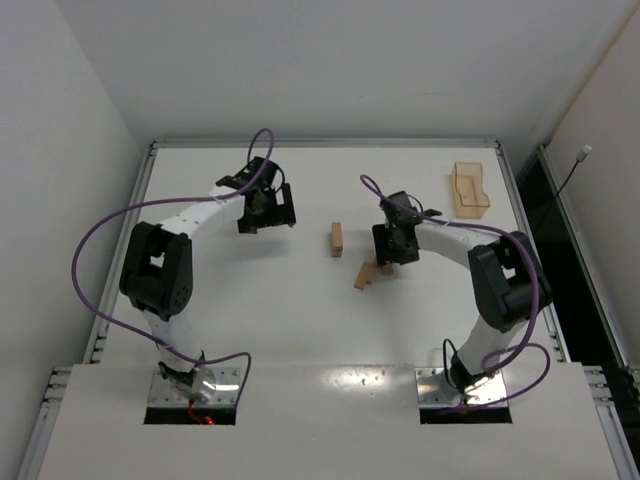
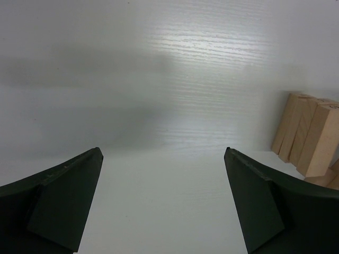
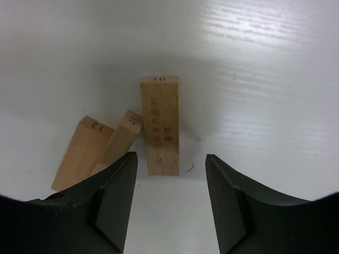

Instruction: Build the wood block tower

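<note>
The wood block tower [image 1: 337, 239] is a short, low group of light-tan blocks mid-table; in the left wrist view the tower [image 2: 306, 135] shows as three blocks side by side at the right edge. My left gripper [image 1: 266, 214] [image 2: 163, 153] stands wide open over bare table to the tower's left, holding nothing. My right gripper [image 1: 394, 260] [image 3: 170, 156] is open, with nothing between its jaws. Just beyond its tips lies a loose printed block [image 3: 159, 126], and two more loose blocks [image 3: 79, 153] [image 3: 119, 138] lean beside it on the left.
A translucent tan tray [image 1: 470, 190] sits at the back right of the white table [image 1: 300, 330]. The loose blocks [image 1: 365, 275] lie right of the tower. Purple cables loop over both arms. Raised rails edge the table.
</note>
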Action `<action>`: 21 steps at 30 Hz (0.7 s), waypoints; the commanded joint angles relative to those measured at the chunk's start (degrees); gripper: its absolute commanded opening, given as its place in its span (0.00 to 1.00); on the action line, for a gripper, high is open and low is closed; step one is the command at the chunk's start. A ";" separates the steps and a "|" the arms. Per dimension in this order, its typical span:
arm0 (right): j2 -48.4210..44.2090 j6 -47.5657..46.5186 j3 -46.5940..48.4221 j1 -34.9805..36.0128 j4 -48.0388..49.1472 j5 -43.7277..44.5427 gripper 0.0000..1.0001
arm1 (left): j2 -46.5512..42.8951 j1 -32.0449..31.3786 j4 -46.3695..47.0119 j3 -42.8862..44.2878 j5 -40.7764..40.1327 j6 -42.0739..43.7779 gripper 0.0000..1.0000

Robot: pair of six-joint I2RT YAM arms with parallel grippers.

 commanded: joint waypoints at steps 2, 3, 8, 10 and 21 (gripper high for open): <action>2.70 0.64 4.15 0.24 2.49 -0.92 0.52 | -1.05 2.24 0.95 0.43 0.60 0.29 0.99; 3.31 0.64 5.54 0.24 2.49 -0.92 0.52 | -1.05 2.25 0.95 0.43 1.12 0.29 0.99; 7.53 0.64 8.62 -0.28 1.97 0.21 0.52 | -0.52 3.57 0.42 0.95 1.13 0.29 0.99; 8.24 0.64 9.15 -0.29 1.97 0.22 0.49 | 0.00 4.09 0.42 0.95 1.13 0.29 0.99; 5.00 3.01 6.26 -0.29 -1.37 0.22 0.16 | 0.01 4.10 -0.11 1.48 1.13 0.29 0.99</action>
